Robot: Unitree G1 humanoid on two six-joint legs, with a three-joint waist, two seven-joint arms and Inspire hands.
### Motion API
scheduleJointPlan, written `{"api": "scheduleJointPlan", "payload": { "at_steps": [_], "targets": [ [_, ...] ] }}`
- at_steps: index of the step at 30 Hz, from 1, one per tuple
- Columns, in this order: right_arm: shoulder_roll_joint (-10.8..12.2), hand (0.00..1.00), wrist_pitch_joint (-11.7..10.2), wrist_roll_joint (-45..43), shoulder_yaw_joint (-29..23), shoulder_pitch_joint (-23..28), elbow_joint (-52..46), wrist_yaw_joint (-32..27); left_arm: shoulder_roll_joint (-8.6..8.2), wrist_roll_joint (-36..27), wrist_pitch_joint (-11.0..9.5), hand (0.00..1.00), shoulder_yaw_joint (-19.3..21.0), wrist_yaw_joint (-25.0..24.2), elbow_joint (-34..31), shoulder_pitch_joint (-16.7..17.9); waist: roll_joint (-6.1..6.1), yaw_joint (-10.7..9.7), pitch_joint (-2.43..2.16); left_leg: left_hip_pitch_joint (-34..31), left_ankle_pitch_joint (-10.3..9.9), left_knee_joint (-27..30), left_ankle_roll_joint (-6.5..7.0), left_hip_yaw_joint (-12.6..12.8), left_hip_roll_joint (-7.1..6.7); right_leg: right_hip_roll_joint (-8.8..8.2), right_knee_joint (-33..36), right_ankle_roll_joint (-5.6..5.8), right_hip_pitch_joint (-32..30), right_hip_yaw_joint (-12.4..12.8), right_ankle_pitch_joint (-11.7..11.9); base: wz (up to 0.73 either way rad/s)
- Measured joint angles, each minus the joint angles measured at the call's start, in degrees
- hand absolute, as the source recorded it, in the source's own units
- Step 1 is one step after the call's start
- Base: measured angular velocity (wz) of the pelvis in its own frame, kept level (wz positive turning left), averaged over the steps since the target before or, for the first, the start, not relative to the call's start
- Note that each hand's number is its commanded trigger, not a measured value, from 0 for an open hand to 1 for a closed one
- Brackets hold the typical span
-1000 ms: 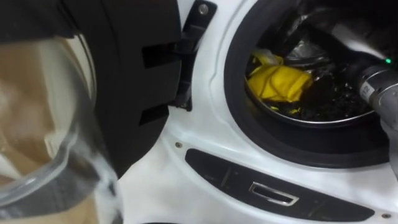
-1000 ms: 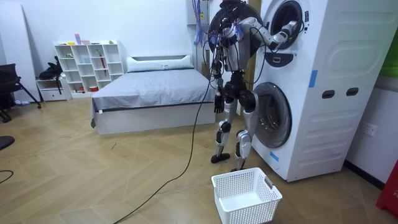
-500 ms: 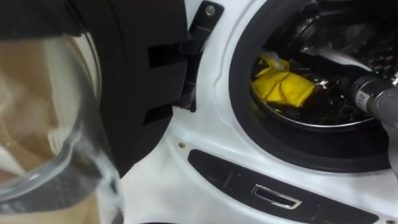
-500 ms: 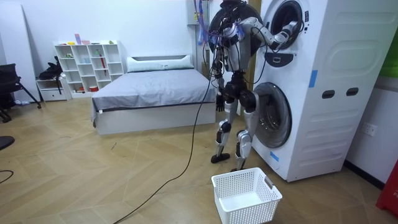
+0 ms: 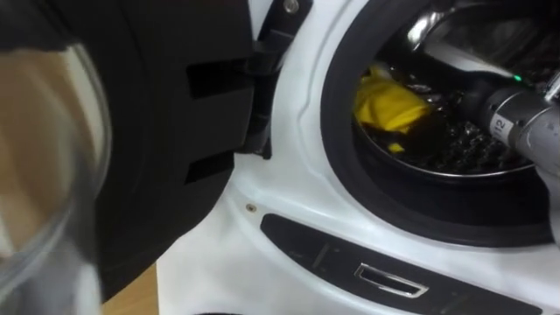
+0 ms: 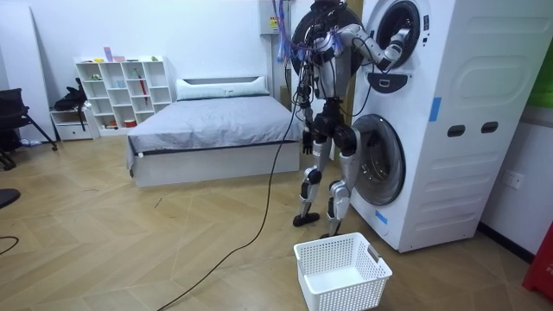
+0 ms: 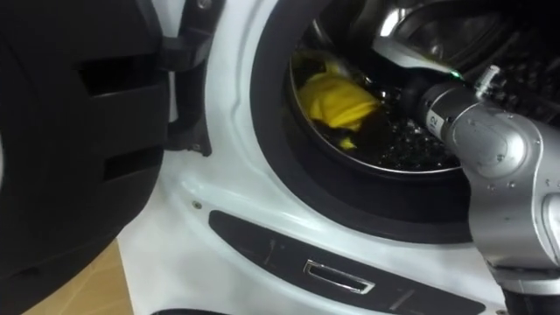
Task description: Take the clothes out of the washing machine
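Inside, one yellow cloth (image 5: 389,103) in drum (image 5: 464,150); one basket (image 6: 341,292) nearby.

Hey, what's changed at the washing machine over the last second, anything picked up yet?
The right arm has pushed slightly deeper into the upper drum, nearer the yellow cloth; whether it has taken hold I cannot tell. The head camera shifted a little. The cloth lies in the drum as before, the door stays open, the left hand hangs at the robot's side, and the white basket is where it was.
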Motion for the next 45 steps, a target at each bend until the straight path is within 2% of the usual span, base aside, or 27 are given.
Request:
{"api": "scheduleJointPlan", "payload": {
  "at_steps": [6, 12, 13, 14, 17, 21, 33, 36, 45],
  "targets": [
    [-0.08, 0.0, -1.46, 2.37, -0.02, 0.0, -1.43, -1.18, 0.29, -0.02, -1.36, 0.0, -0.05, 1.52, 0.18, -0.21, 0.15, -0.33, -0.04, 0.05, 0.0, -0.17, 0.0, 0.45, 0.05, 0.02, 0.03, 0.0, -0.22, -0.12, 0.0, -0.04],
    [-1.01, 0.0, -2.51, 4.0, -0.45, 0.01, -5.8, -1.81, 0.68, 0.68, -2.35, 0.0, -0.96, 2.73, 3.54, -0.33, 0.07, -0.83, -0.12, 0.04, 0.0, -0.09, -0.01, 0.38, 0.05, -0.02, 0.03, 0.0, -0.17, -0.48, 0.0, 0.0],
    [-1.06, 0.59, -3.2, 4.27, -0.78, 0.07, -7.55, -1.84, 0.69, 0.68, -2.48, 0.0, -0.94, 2.72, 3.83, -0.11, 0.08, -1.08, -0.12, -0.02, -0.01, -0.12, -0.01, 0.29, 0.06, -0.01, 0.01, 0.0, -0.19, -0.53, 0.0, 0.0],
    [-1.11, 1.0, -3.53, 4.46, -0.96, 0.11, -8.36, -1.85, 0.69, 0.68, -2.58, 0.0, -0.94, 2.7, 4.1, -0.05, 0.02, -1.1, -0.16, -0.01, -0.01, -0.14, -0.02, 0.29, 0.07, -0.01, 0.01, 0.0, -0.19, -0.54, 0.0, 0.0],
    [-1.15, 1.0, -5.52, 5.61, -1.78, 0.6, -12.05, -1.86, 0.7, 0.69, -2.99, 0.0, -0.78, 2.57, 5.09, 0.16, 0.03, -1.09, -0.21, 0.04, -0.02, -0.13, -0.03, 0.29, 0.09, 0.01, -0.01, 0.0, -0.13, -0.53, 0.0, 0.0],
    [-1.86, 1.0, -6.67, 6.77, -2.56, 2.75, -13.33, -1.68, 0.77, 0.68, -3.72, 0.0, 0.4, 2.23, 6.5, 0.14, -0.42, -1.05, -0.53, 0.16, -0.01, -0.02, -0.03, 0.22, 0.08, 0.0, -0.03, -0.01, 0.1, -0.4, 0.0, 0.0],
    [-2.09, 1.0, -6.06, 6.3, -2.98, 3.8, -12.48, -2.32, 0.85, 0.63, -4.46, 0.0, 0.27, 2.61, 6.14, 0.18, -0.6, -0.72, -0.59, 0.93, -0.04, -0.5, -0.03, -0.21, 0.09, 0.08, -0.13, 0.0, 0.66, -0.29, 0.0, 0.0],
    [-2.08, 1.0, -6.83, 6.57, -3.01, 3.8, -12.52, -2.06, 0.84, 0.65, -4.46, 0.0, 0.33, 2.61, 6.14, 0.13, -0.55, -0.71, -0.56, 0.95, -0.04, -0.7, -0.03, -0.22, 0.1, 0.1, -0.19, 0.0, 0.62, -0.32, 0.0, 0.0],
    [-2.08, 1.0, -7.35, 7.41, -3.06, 3.81, -12.8, -1.83, 0.76, 0.65, -4.45, 0.0, 0.3, 1.98, 6.12, 0.03, -0.26, -0.73, -0.35, 0.98, -0.04, -0.78, -0.03, 0.21, 0.11, 0.11, -0.18, 0.0, 0.52, -0.17, 0.0, 0.0]
  ]
}}
